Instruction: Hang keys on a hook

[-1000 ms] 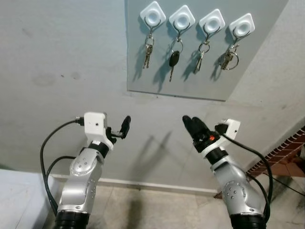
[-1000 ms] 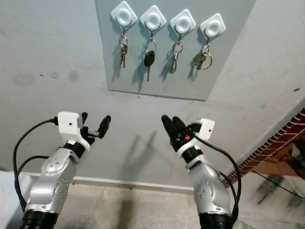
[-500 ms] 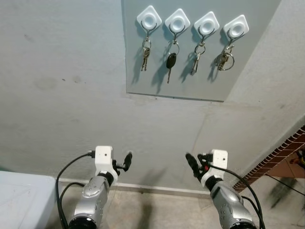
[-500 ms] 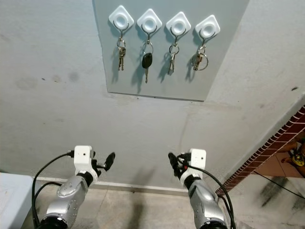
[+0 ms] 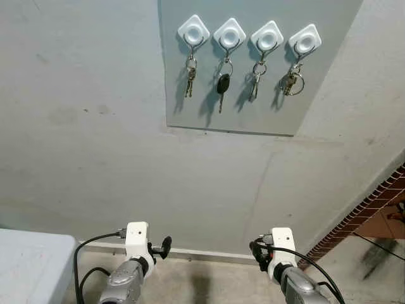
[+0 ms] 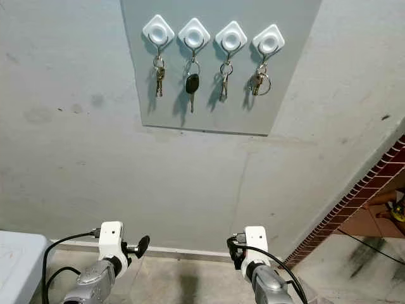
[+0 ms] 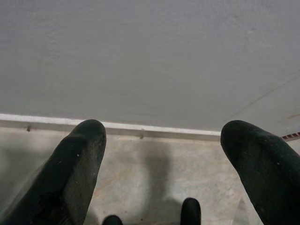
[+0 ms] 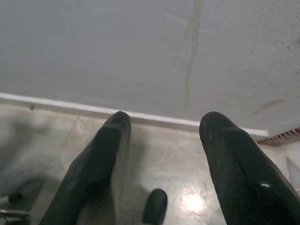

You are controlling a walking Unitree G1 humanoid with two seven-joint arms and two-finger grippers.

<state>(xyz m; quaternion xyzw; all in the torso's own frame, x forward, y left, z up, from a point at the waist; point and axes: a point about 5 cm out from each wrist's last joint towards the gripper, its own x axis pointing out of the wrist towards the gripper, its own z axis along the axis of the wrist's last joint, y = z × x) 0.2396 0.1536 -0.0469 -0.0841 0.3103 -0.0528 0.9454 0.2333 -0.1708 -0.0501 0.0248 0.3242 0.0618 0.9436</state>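
A grey panel (image 5: 253, 107) on the wall carries a row of white diamond-shaped hooks (image 5: 230, 33). From each hangs a set of keys: small keys (image 5: 190, 75) at the left, a black car key (image 5: 222, 83), another small set (image 5: 255, 85), and a bunch on a ring (image 5: 291, 81) at the right. Both arms are low, far below the panel, held in the air. My left gripper (image 5: 161, 246) is open and empty, its fingers (image 7: 79, 154) spread wide. My right gripper (image 5: 257, 251) is open too, nothing between its fingers (image 8: 108, 150).
A white skirting strip (image 5: 202, 254) runs along the wall's foot above a tiled floor (image 7: 154, 164). A white box top (image 5: 28, 266) sits at the lower left. A brick edge (image 5: 370, 206) slants along the right side.
Both arms have dropped from chest height below the panel to lower down, still well above the floor. The keys have stayed hanging on the hooks.
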